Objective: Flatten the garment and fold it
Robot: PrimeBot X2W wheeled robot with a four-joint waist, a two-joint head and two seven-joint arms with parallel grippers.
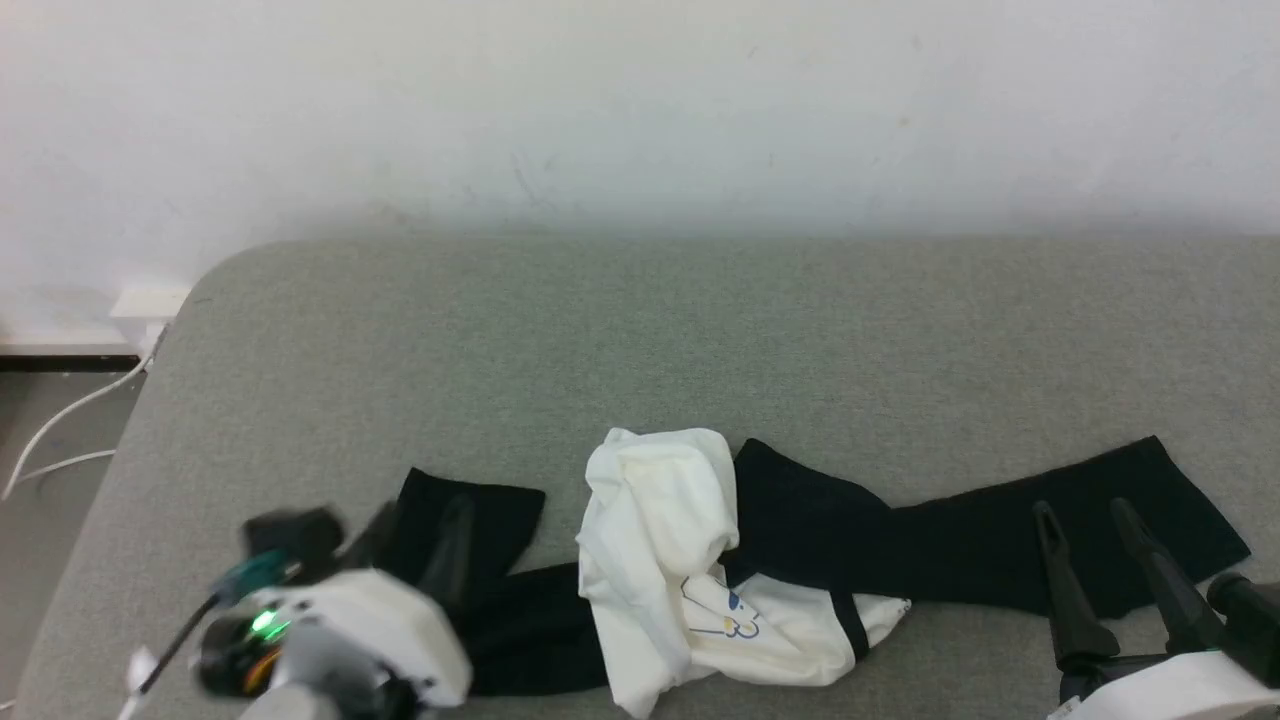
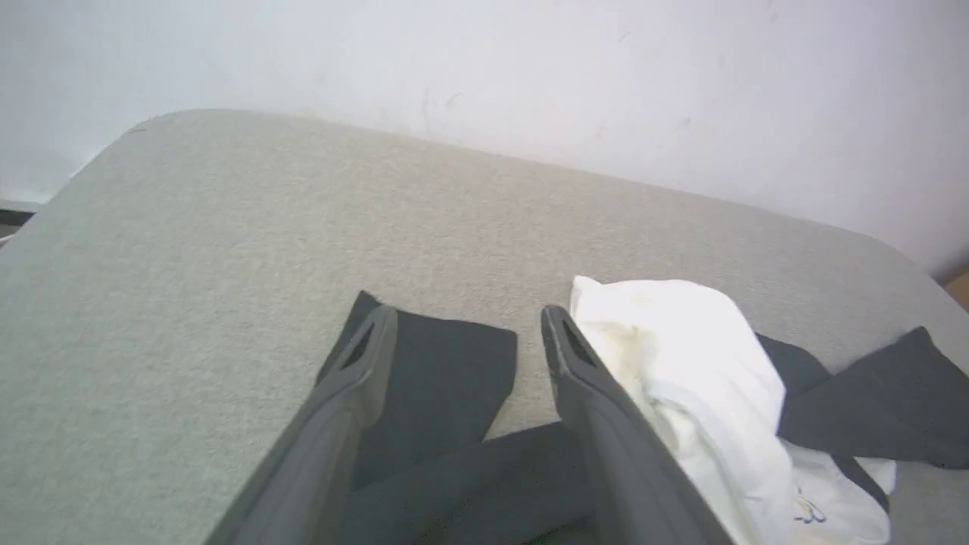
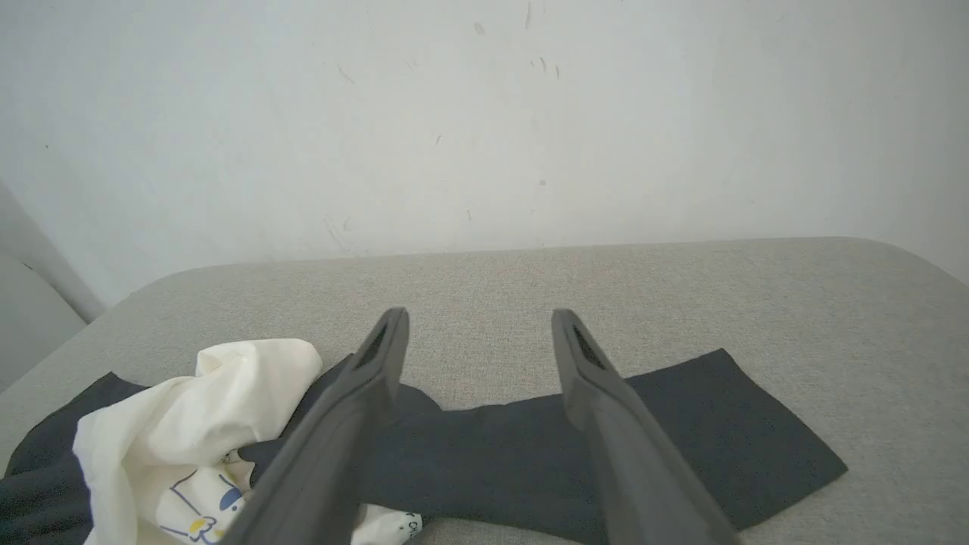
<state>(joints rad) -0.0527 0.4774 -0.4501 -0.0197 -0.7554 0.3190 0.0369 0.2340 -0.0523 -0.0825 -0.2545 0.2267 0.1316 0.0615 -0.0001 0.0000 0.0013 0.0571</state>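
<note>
Soft, limp cloth: the garment (image 1: 660, 560) lies bunched at the head view's lower centre, 2 black sleeves (image 1: 980, 545) trailing outward. Your left gripper (image 2: 463, 325) and right gripper (image 3: 478, 322) gape wide, holding nothing. Pinch the cuffs (image 1: 1185, 500); expect sagging.

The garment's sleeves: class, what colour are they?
The sleeves are black, unlike the white torso; the head view shows them best.
</note>
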